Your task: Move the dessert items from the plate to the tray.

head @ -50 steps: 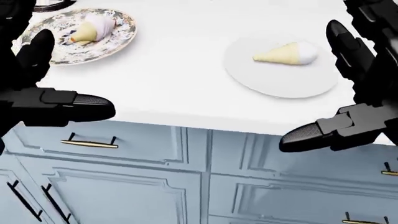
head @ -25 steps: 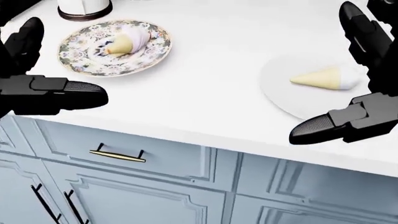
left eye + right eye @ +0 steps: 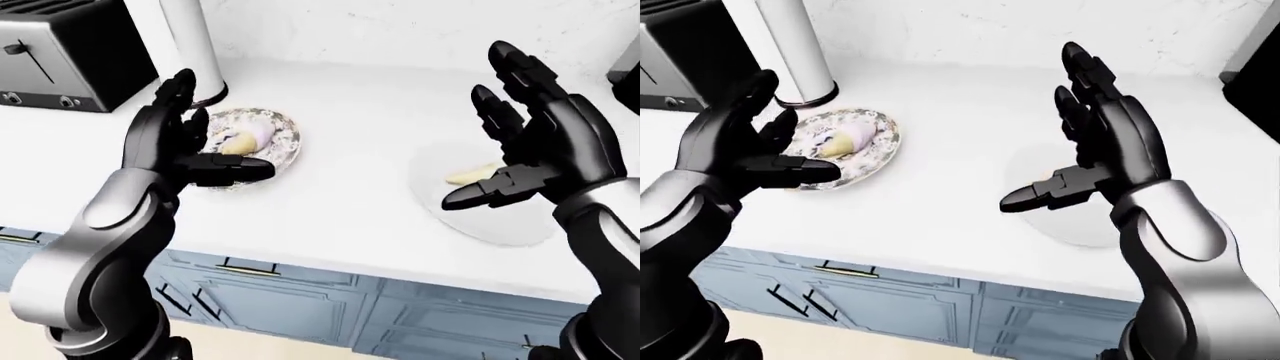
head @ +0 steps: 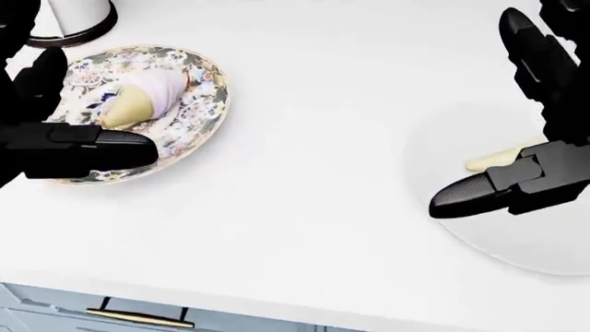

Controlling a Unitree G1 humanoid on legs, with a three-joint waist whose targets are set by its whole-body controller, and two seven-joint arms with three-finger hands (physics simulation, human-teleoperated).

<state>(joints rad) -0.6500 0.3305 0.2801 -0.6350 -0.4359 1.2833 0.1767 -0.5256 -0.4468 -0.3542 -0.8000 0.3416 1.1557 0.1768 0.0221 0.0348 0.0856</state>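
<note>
While both black five-finger hands hang open and empty above the white counter (image 3: 350, 187), the left-eye view shows the left hand (image 3: 185, 150) with fingers spread just beside the round floral-patterned plate (image 3: 285, 142), which carries a pale cone-shaped dessert with lilac cream (image 3: 245, 139). In the head view, the right hand (image 4: 539, 117), fingers likewise splayed, hovers over the plain white round tray (image 4: 517, 242), partly hiding a cream-coloured cone dessert (image 4: 493, 159) on it. The right-eye view confirms neither hand touches anything. Best, I judge, to lower the left hand squarely over the plated cone and close gently round its firm end.
</note>
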